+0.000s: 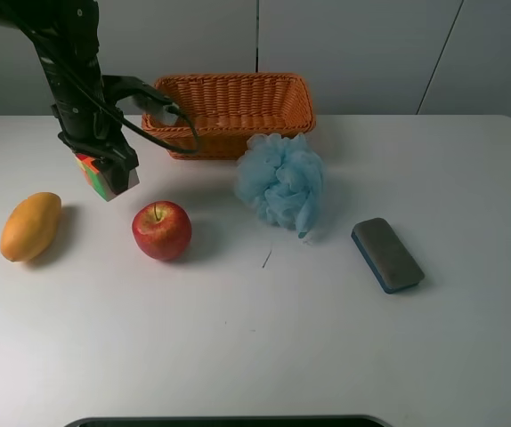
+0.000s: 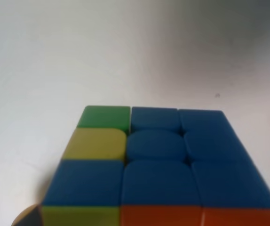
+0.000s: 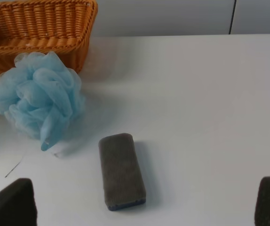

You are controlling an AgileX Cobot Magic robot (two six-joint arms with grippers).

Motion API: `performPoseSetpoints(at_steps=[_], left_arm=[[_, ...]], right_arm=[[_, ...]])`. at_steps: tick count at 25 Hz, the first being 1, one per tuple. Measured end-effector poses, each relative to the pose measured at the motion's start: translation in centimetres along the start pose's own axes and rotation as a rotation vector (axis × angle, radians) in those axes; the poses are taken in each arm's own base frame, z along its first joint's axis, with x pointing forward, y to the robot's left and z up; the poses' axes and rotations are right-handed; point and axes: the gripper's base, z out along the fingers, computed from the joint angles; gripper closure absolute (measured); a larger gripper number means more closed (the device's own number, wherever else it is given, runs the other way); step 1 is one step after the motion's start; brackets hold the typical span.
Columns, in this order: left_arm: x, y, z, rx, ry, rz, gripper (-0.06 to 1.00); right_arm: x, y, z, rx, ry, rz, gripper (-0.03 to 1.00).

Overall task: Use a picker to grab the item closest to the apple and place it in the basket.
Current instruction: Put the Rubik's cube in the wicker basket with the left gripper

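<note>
Left end effector (image 1: 111, 176) clamps the cube (image 2: 158, 165) above the table (image 1: 255, 338) (near apple (image 1: 161, 230)); right end effector (image 3: 142, 205) gapes wide, empty.

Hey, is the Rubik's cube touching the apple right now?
Apart. The exterior high view shows a strip of bare white table between the Rubik's cube and the apple.

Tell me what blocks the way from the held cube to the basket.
Nothing visible does: only bare table lies between the cube in the left claw and the basket; the apple sits off that line.
</note>
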Motion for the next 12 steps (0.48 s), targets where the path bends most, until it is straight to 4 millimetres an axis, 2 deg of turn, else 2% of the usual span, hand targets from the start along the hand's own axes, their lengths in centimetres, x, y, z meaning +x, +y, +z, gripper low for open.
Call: performPoseSetpoints(at_steps=[5,12], left_arm=[[-1.3,0.4,-3.9,0.034,-0.036,-0.070,0.38],[-3.5,0.8,-8.5,0.016,-0.199,-0.133,0.38]], right_arm=[[0.0,0.0,0.0,0.000,0.000,0.000,0.27],[0.0,0.0,0.0,0.000,0.000,0.000,0.27]])
